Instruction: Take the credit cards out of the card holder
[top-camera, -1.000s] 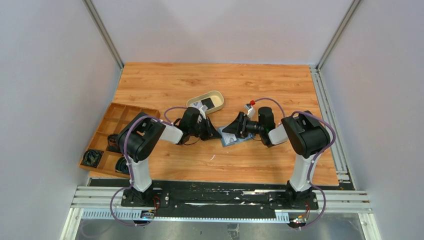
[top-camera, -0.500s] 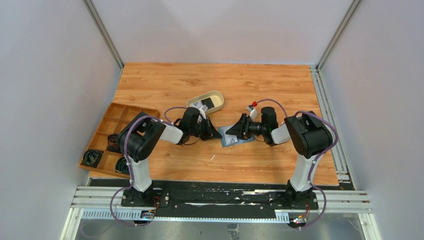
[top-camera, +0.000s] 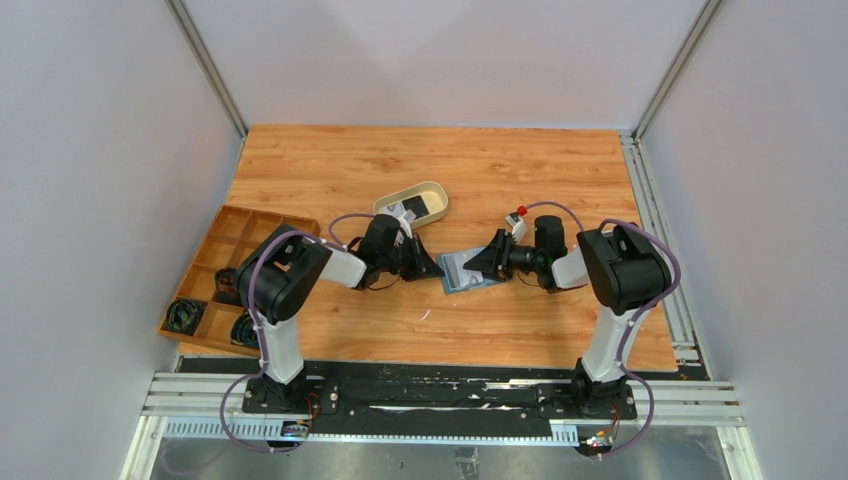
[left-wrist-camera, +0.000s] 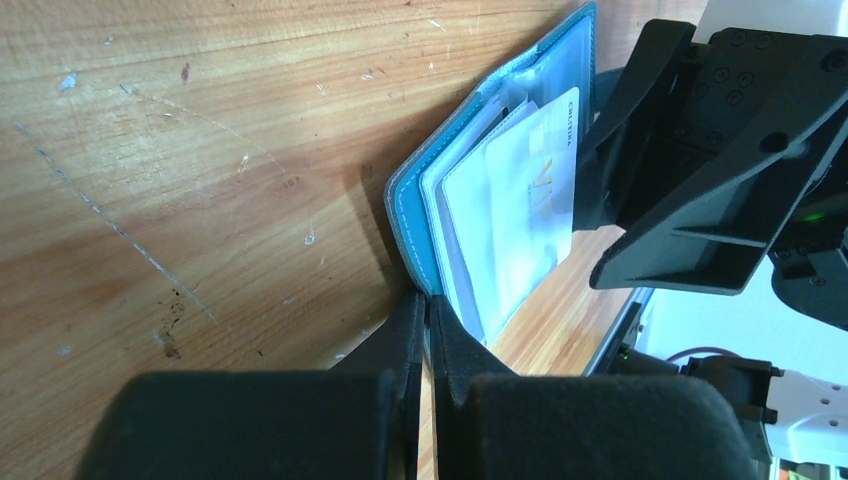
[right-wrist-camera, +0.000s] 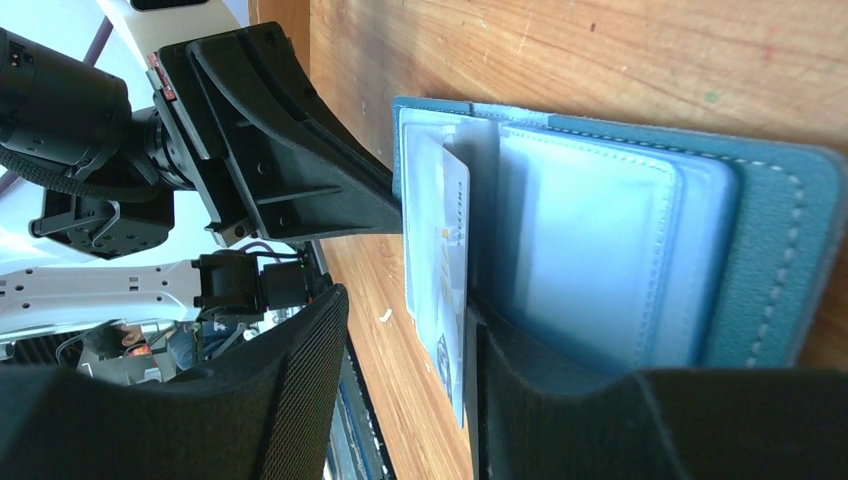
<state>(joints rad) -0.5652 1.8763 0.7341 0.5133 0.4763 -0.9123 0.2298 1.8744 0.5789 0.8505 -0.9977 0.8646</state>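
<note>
The teal card holder (top-camera: 463, 272) lies open on the table between my two grippers. My left gripper (top-camera: 428, 266) is shut on its near edge; in the left wrist view the jaws (left-wrist-camera: 428, 300) pinch the teal cover (left-wrist-camera: 410, 215). Pale credit cards (left-wrist-camera: 520, 195) sit in its pockets. My right gripper (top-camera: 482, 262) is open over the holder. In the right wrist view (right-wrist-camera: 405, 305) one pale card (right-wrist-camera: 442, 250) sticks out of a pocket between the fingers, close beside the right finger (right-wrist-camera: 560, 400), which rests on the pale pockets (right-wrist-camera: 590, 260).
A beige oval tray (top-camera: 432, 190) with a dark item stands just behind the left gripper. A wooden compartment tray (top-camera: 232, 228) holding black items sits at the left table edge. A small white scrap (top-camera: 425, 314) lies in front of the holder.
My right arm has drawn back to the right, so more of the card holder shows. The left gripper has stayed put, shut on the holder.
</note>
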